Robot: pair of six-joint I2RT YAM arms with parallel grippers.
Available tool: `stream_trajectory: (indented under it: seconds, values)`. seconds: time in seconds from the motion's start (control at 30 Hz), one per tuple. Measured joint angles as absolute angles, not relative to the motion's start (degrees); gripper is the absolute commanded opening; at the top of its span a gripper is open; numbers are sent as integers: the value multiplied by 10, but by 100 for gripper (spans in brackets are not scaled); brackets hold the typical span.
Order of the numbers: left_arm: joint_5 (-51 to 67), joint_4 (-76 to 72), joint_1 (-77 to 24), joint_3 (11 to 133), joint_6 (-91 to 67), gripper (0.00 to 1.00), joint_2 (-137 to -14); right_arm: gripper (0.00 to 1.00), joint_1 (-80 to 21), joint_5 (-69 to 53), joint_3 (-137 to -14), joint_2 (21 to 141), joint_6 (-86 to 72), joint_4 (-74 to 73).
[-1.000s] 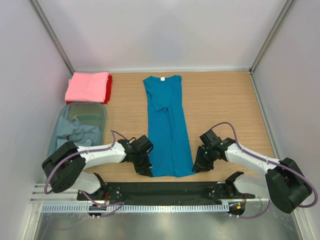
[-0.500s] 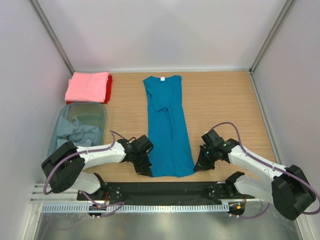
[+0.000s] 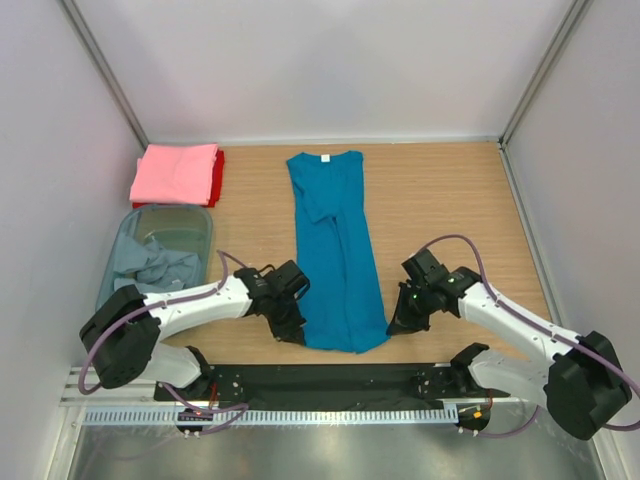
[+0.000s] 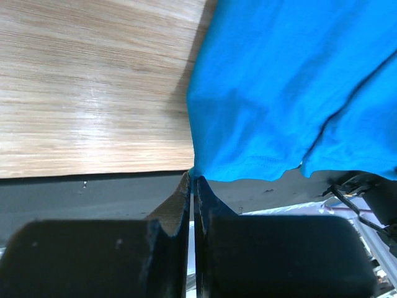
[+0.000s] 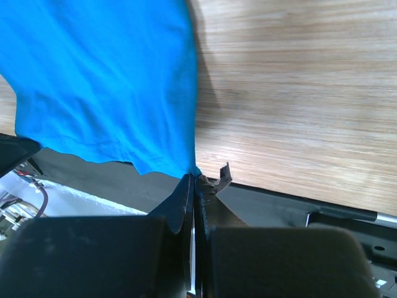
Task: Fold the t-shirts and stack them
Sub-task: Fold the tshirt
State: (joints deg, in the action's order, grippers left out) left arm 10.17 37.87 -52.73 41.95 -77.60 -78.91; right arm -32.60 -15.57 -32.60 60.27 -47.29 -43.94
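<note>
A teal blue t-shirt [image 3: 335, 250] lies lengthwise down the middle of the wooden table, folded narrow, collar at the far end. My left gripper [image 3: 299, 335] is shut on its near left hem corner [image 4: 194, 172]. My right gripper [image 3: 391, 328] is shut on the near right hem corner [image 5: 193, 170]. Both corners are lifted slightly off the table. A folded pink t-shirt [image 3: 175, 172] lies on a red one [image 3: 218, 178] at the far left. Pale grey-blue t-shirts [image 3: 150, 264] sit crumpled in the bin.
The translucent grey-blue plastic bin [image 3: 196, 228] stands at the left, beside my left arm. A black strip [image 3: 330, 378] runs along the table's near edge under the hem. White walls close in the table at the back and both sides.
Both grippers closed on the hem corners. The near hem has lifted and drawn slightly away from the table's near edge, and both arms shifted a little farther in.
</note>
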Motion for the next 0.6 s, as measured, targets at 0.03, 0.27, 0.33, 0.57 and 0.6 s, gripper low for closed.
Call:
stream_trajectory:
  seconds: [0.03, 0.27, 0.33, 0.57, 0.6]
  values:
    - [99, 385, -527, 426, -776, 0, -789, 1, -326, -156, -335, 608, -471, -444]
    - [97, 402, -474, 458, -760, 0, -795, 1, -326, -144, -398, 632, -469, -471]
    - [106, 401, -438, 463, -743, 0, -805, 1, -326, -137, -428, 661, -467, -476]
    - [142, 423, -310, 576, -641, 0, -900, 1, -316, -103, -586, 833, -441, -477]
    - [147, 423, -297, 606, -626, 0, -922, 1, -312, -98, -610, 856, -436, -476]
